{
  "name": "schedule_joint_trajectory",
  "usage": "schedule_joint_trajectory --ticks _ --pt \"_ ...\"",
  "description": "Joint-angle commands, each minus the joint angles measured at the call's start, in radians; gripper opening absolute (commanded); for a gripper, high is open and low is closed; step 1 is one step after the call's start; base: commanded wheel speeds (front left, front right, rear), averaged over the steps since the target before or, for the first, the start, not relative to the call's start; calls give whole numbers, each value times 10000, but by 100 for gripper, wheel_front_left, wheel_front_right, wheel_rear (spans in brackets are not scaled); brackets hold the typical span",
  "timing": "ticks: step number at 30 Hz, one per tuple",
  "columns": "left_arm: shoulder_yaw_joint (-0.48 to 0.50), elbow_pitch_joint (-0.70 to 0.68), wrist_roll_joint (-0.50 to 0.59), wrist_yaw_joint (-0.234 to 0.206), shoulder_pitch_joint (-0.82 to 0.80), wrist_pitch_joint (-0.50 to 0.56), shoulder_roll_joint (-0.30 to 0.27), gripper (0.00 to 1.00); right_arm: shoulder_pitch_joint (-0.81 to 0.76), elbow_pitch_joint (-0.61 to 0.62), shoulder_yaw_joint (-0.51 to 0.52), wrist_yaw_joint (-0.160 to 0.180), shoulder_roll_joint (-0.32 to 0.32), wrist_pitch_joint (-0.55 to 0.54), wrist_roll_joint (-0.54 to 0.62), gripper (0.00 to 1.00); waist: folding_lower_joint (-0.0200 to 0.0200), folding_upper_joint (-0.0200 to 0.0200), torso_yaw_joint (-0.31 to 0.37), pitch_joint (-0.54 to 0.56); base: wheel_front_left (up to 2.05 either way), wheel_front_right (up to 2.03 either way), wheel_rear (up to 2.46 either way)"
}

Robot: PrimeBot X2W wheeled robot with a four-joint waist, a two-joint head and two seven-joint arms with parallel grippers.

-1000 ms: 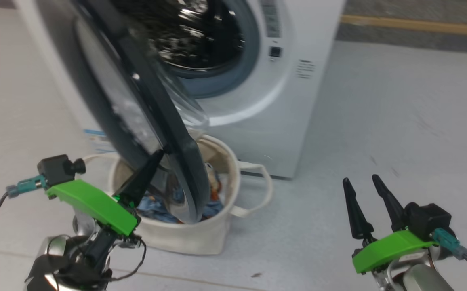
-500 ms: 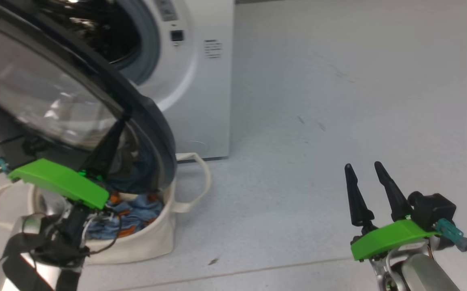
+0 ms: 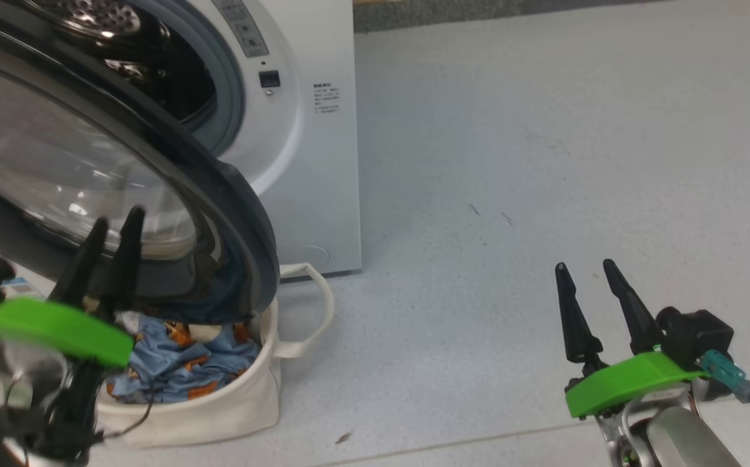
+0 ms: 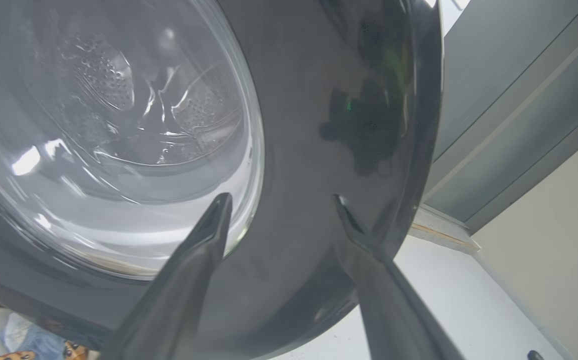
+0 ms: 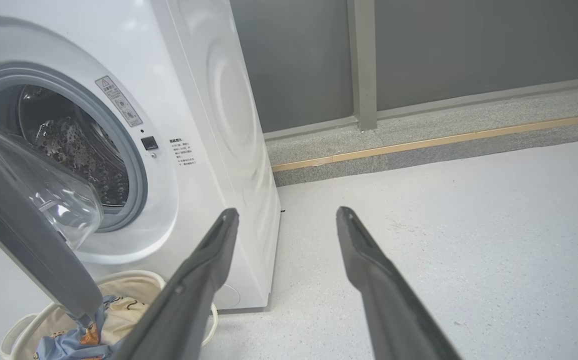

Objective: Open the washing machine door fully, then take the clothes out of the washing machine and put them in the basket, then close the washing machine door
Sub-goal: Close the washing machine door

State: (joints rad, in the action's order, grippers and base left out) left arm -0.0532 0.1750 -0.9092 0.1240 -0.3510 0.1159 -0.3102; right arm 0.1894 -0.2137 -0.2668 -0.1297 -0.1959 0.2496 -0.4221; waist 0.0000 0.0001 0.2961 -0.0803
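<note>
Clothes point(image 3: 167, 366) in blue bear print lie heaped in the basket point(image 3: 219, 408), just below and to the right of the left pincer point(image 3: 117, 217), whose two fingers stand spread and grasp nothing. Directly ahead of its tips looms the washing machine door point(image 3: 235, 207), part-way open, its glossy black rim hanging over the basket. Whether the tips touch that rim cannot be told from either view. The right pincer point(image 3: 584, 264) is likewise released, poised over bare floor point(image 3: 511, 162), with the washing machine point(image 3: 323, 162) well off to its left.

Trouble, if it comes, would likely start at the door's lower edge. It hangs so close above the basket's rim and the fabric that a swing shut might drag cloth along or snag the loop handle point(image 3: 313, 311) further to the left pincer's right. A push from spread fingertips on a slick, curved rim could also skid off and leave the door short of latching.

Much is hard to make out. The door covers most of the drum point(image 3: 99, 13) in the head view, so whether any garment remains inside is unclear; the right wrist view shows bare perforated steel in the part it catches. The door's left side is cut off at the frame edge, and the near-left part of the basket is masked by the left pincer's green mount.
</note>
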Motion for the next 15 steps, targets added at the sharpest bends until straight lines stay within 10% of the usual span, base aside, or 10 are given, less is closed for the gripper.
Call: schedule_joint_trajectory --ticks 1,15 --pt "479 -232 449 66 89 -563 -631 100 155 310 -66 -10 -120 122 137 100 0 -1 -118 179 0 0 0" --pt "873 533 2507 47 2158 -3344 -1930 100 108 247 -84 -10 -19 122 244 100 0 -1 -21 472 0 0 0"
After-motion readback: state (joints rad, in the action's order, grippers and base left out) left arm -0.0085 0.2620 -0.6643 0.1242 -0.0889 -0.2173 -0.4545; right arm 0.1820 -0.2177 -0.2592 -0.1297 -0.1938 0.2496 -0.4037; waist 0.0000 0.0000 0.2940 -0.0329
